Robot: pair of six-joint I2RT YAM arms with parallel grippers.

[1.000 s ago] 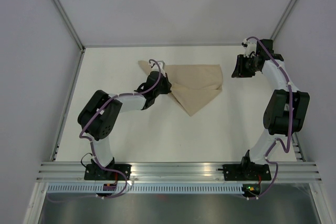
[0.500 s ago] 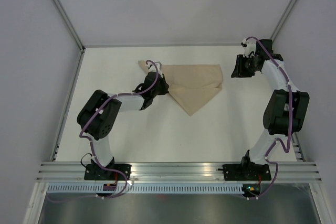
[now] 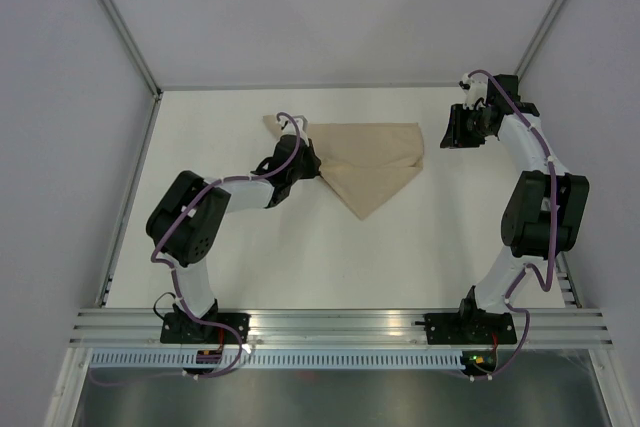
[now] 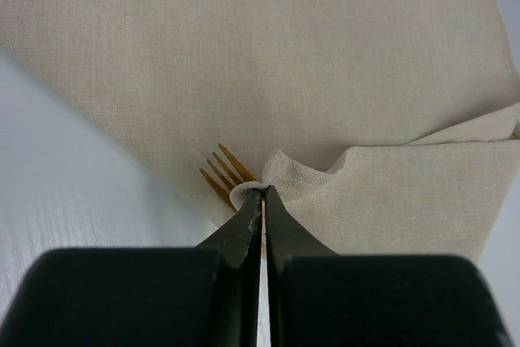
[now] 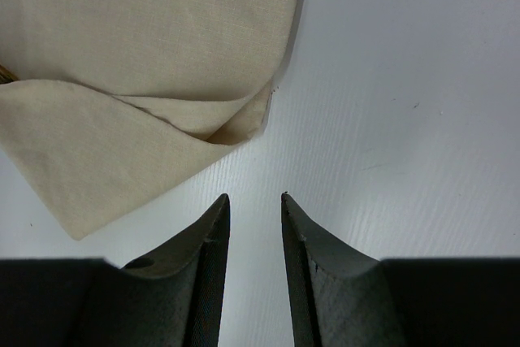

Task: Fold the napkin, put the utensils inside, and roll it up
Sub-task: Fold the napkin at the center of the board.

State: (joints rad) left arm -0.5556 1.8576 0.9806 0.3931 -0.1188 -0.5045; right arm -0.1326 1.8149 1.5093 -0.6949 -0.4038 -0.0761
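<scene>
- Since the earlier top view, the left claw has drawn slightly toward the upper left of the frame, taking a pinch of cloth with it. The right arm has not shifted.
- The napkin lies on the desk in the upper middle of the top view. Its long edge runs left to right and a folded flap points toward the lower middle.
- The left claw is clamped together on a small fold at the napkin's edge. The right claw stands apart over bare desk, just beside the napkin's right corner, holding nothing.
- The fork shows only its gold tines, peeking out beside the pinched fold in the left wrist view. Its handle is hidden.
- The tines point to the upper left of that view, so the long axis likely runs diagonally from lower right to upper left.
- Judged step: wrapping cloth over the fork. It goes best if the claw grips fabric only, carries it low across the tines, and the free claw steadies the far corner.
</scene>
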